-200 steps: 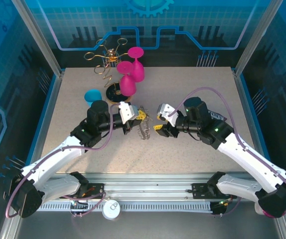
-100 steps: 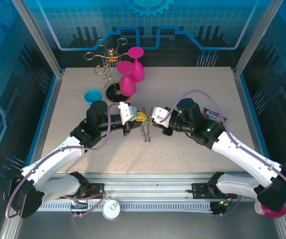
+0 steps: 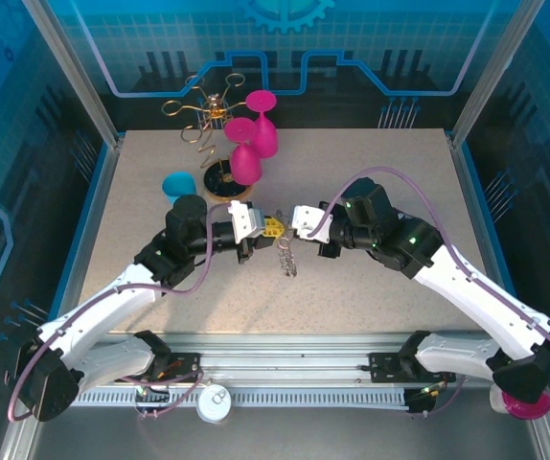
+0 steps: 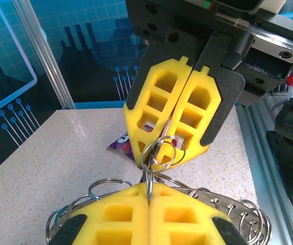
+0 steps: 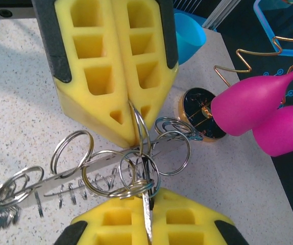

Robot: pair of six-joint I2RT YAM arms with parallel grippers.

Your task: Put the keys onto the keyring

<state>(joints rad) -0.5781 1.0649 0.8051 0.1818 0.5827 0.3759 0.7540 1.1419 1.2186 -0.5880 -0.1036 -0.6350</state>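
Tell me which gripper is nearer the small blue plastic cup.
Left. The left gripper and right gripper meet tip to tip mid-table, jaws shut on the bunch of silvery metal rings; the small blue plastic cup lies back-left of both, on the left gripper's side.

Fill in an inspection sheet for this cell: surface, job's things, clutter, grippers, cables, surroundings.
Surface: speckled beige tabletop, no spills seen.
Job's things: keyring, a metal band fringed with silvery split rings, held between both arms; keys cannot be told from the rings.
Clutter: gold wire rack on a round base, pink goblets, blue cup, purple packet.
Grippers: left gripper, yellow jaws shut on a ring of the keyring; right gripper likewise, facing it tip to tip.
Cables: purple cable looped over each arm.
Surroundings: blue printed wall panels, aluminium frame posts.
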